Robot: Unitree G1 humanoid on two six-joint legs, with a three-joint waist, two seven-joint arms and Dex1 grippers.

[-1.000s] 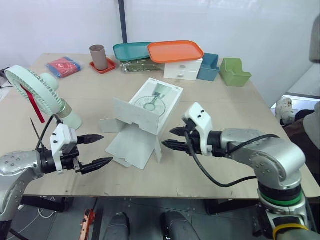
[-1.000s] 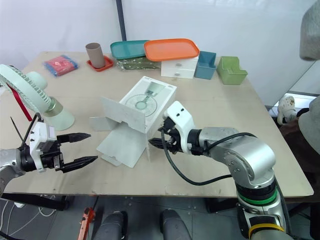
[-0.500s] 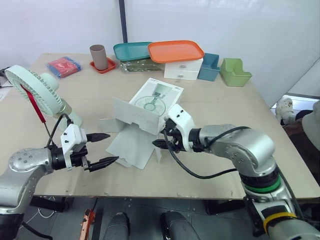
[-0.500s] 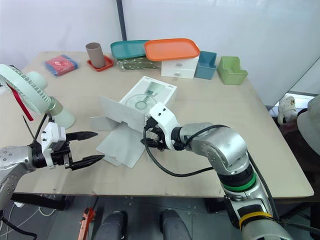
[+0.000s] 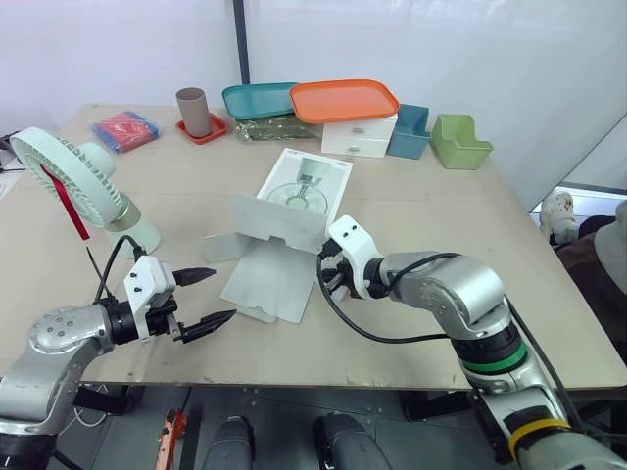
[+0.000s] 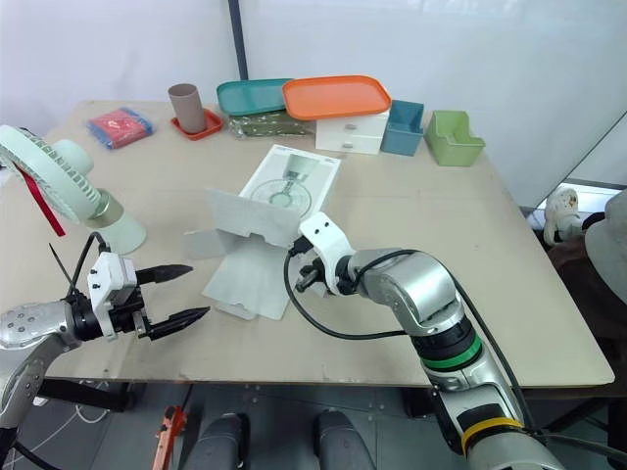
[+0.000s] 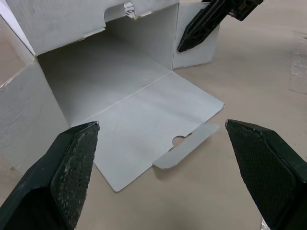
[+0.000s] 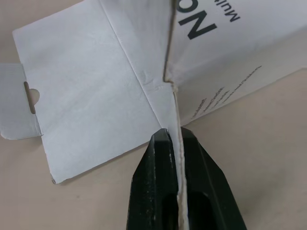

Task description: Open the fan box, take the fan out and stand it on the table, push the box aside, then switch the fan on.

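Note:
The white fan box (image 5: pixel 297 199) lies open in the middle of the table, its lid flap (image 5: pixel 266 282) spread flat toward me and its inside (image 7: pixel 110 72) empty. The pale green fan (image 5: pixel 80 188) stands upright at the table's left. My right gripper (image 8: pixel 175 136) is shut on the edge of the box's right side flap (image 8: pixel 173 103), at the box's near right corner (image 5: pixel 328 277). My left gripper (image 5: pixel 208 297) hovers open near the table's front edge, a little left of the lid flap, pointing at the box mouth with nothing between its fingers (image 7: pixel 72 163).
Along the back stand a brown cup on a red coaster (image 5: pixel 193 112), teal (image 5: pixel 260 99) and orange trays (image 5: pixel 344 100), a white drawer unit (image 5: pixel 359 135), a blue bin (image 5: pixel 409 132) and a green bin (image 5: pixel 458 142). A red packet (image 5: pixel 125 130) lies at the back left.
My right gripper has slid left to the box's near right corner and shut on the side flap. The box has turned and shifted a little away. My left arm stays open near the front edge.

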